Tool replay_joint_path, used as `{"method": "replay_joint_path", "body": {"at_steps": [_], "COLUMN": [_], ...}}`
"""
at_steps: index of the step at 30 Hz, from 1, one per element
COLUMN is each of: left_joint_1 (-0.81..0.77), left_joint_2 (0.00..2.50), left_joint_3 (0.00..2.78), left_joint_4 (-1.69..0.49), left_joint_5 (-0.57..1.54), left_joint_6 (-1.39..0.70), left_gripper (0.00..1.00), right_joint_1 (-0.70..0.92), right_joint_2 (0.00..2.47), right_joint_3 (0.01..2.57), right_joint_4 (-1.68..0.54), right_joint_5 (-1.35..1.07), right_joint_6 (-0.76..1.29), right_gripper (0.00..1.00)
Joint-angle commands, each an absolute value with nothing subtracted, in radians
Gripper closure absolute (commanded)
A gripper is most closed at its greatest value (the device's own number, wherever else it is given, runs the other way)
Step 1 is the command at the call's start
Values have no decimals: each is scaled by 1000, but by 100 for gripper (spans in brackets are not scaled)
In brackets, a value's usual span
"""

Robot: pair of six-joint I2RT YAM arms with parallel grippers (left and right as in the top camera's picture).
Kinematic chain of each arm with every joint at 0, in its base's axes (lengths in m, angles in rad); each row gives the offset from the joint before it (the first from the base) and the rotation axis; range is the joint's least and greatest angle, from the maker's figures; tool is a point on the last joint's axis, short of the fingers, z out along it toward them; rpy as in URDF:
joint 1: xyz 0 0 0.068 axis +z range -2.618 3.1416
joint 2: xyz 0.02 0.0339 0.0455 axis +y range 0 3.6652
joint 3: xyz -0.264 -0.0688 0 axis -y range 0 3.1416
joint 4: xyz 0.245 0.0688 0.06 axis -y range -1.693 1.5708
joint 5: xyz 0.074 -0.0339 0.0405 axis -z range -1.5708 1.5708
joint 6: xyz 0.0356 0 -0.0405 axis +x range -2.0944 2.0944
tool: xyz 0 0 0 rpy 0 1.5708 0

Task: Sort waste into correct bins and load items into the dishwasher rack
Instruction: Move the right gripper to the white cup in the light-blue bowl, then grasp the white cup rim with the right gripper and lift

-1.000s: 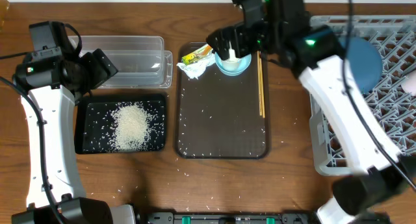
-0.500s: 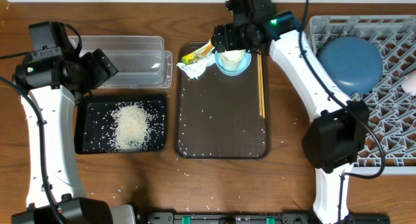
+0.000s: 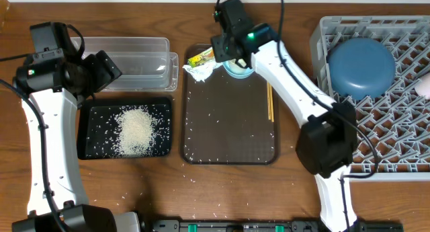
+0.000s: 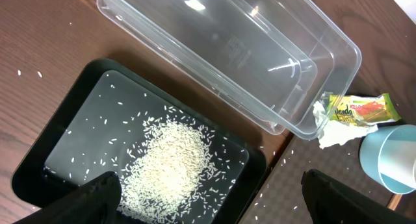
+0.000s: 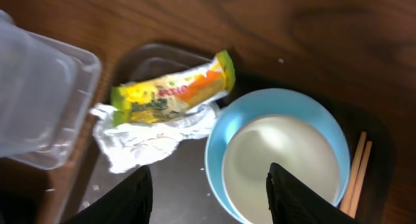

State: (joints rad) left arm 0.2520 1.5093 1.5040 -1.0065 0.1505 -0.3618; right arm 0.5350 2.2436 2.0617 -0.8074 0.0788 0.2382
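My right gripper (image 5: pixel 208 201) hangs open over the left rim of the light blue bowl (image 5: pixel 279 152): one finger is over the bowl's whitish inside, the other over the tray floor. The yellow-green snack wrapper (image 5: pixel 172 94) lies on the crumpled white paper scrap (image 5: pixel 146 143), left of the bowl. Chopsticks (image 3: pixel 270 101) lie on the tray's right side. The dark blue dish (image 3: pixel 363 65) sits upside down in the grey rack (image 3: pixel 396 144), and a pinkish cup (image 3: pixel 424 87) shows at its right edge. My left gripper (image 4: pixel 221 204) is open above the gap between the clear tub and the black tray (image 4: pixel 58 152).
The clear tub (image 4: pixel 227 49) stands empty behind the black tray. The bowl, wrapper, scrap and chopsticks all rest on the dark brown serving tray (image 3: pixel 228 124), which is dotted with stray rice grains. More loose grains lie on the wooden table in front.
My right arm has swung left, carrying the gripper from above the bowl's middle to its left rim. Its jaws have narrowed. The left arm has not moved.
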Motion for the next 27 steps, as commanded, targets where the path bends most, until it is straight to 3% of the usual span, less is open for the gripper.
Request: {"method": "replay_joint_path", "body": {"at_steps": [1, 16, 27], "left_joint_1": [255, 255, 255], "left_joint_2": [1509, 1509, 1509], "left_joint_3": [1526, 1526, 1526], "left_joint_4": [-1009, -1009, -1009], "left_joint_5": [145, 145, 145], "left_joint_6": [-356, -356, -356], "left_gripper": [8, 8, 8], "right_joint_1": [532, 544, 545], "right_joint_2": [2286, 2336, 2342], "right_joint_3": [2080, 2079, 2079], "right_joint_4": [-807, -825, -850], "right_joint_5": [127, 132, 135], "right_joint_6": [255, 254, 254], "right_gripper": [46, 55, 67]}}
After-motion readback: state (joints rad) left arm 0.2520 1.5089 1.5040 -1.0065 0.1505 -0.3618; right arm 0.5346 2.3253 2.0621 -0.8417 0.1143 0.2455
